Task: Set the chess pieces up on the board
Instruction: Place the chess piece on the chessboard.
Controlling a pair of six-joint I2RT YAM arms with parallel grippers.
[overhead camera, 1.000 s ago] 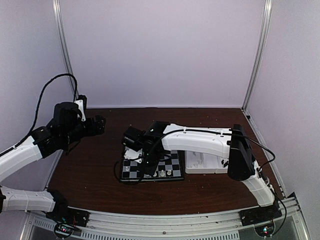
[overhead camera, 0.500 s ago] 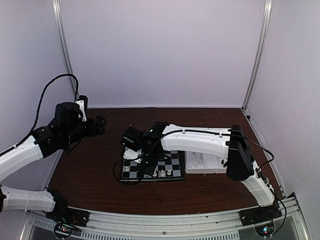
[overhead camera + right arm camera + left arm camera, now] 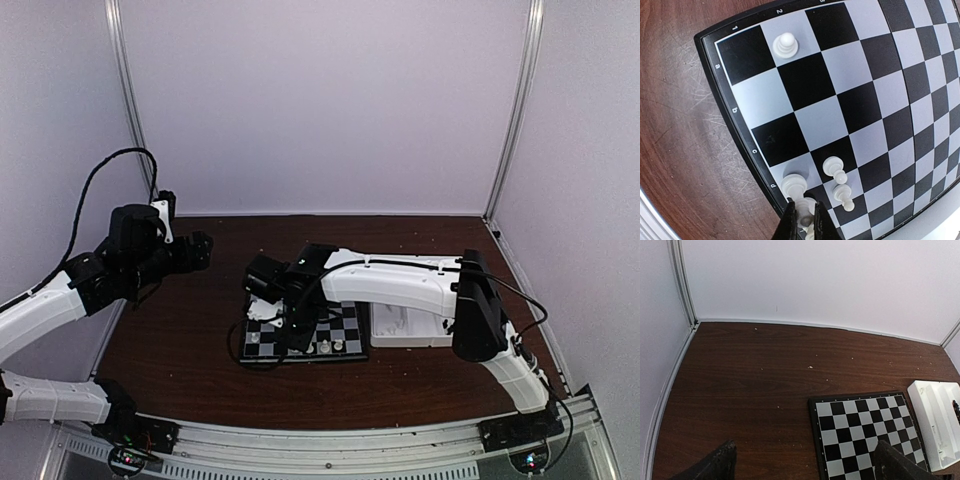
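- While the right arm reaches low across it, the brown bench (image 3: 180, 350) carries the board (image 3: 350, 322) near its middle, and a white tray (image 3: 400, 325) sits just beside the board's right edge.
- The board lies flat. Its dark rim bears numbers along one side and the letters a to d along the side nearest the arm bases.
- The left arm is held high at the left, with the left hand (image 3: 197, 250) well apart from the board. In its wrist view the two dark fingers (image 3: 715, 467) stand far apart at the bottom corners, so this hand is released.
- The right hand (image 3: 804, 220) is down at the lettered rim, just past the d mark. Its fingers are drawn narrow around a small white piece (image 3: 805, 212). It appears to be grasping the piece, but the piece is half hidden and I cannot tell its kind.
- The other chess pieces (image 3: 834, 167) in sight are all white and upright on the board.
- A white pawn (image 3: 786, 46) stands alone on the pale square at a2, well apart from the rest.
- A broader piece (image 3: 794, 184) stands on the pale rim square by d, just beside the fingers.
- Two slim ones stand one row inward, near each other.
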